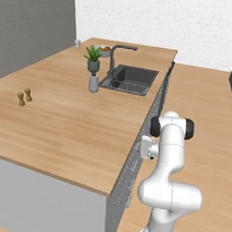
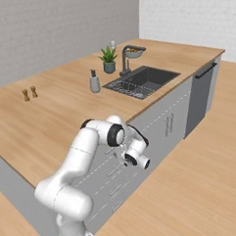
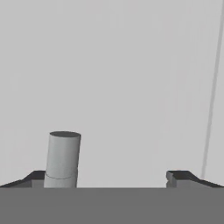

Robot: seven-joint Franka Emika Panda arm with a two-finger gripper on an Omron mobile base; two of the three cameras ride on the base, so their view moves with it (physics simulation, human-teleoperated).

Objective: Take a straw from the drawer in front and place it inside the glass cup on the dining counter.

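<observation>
Right base view: big light-wood dining counter (image 2: 61,118) takes up left and centre of frame, w/ dark sink (image 2: 142,82) and faucet upper centre. Grey drawer fronts (image 2: 159,122) run along its near side, all shut, so straw can't be seen. White arm (image 2: 78,161) rises lower left and bends down to those fronts, below counter edge.

Hand view: fingers (image 3: 181,176) at bottom left and bottom right of frame, spread as wide as they go, nothing gripped. Flat light-grey panel of the drawer (image 3: 113,78) is close ahead. Short grey cylinder (image 3: 62,159) stands up just inside the bottom-left finger; touching or not, can't tell. Prob. part of the handle, rest cut off at bottom edge. Thin seam line runs down right side of frame.

Left base view: fingers are hidden behind the wrist.

Smaller stuff on the counter: potted plant (image 2: 108,56), grey bottle (image 2: 94,82), fruit bowl (image 2: 134,51), two brown shakers (image 2: 29,92) mid left. Glass cup (image 1: 77,42) sits at far corner, upper left of frame, tiny and blurry, well apart from the arm.
</observation>
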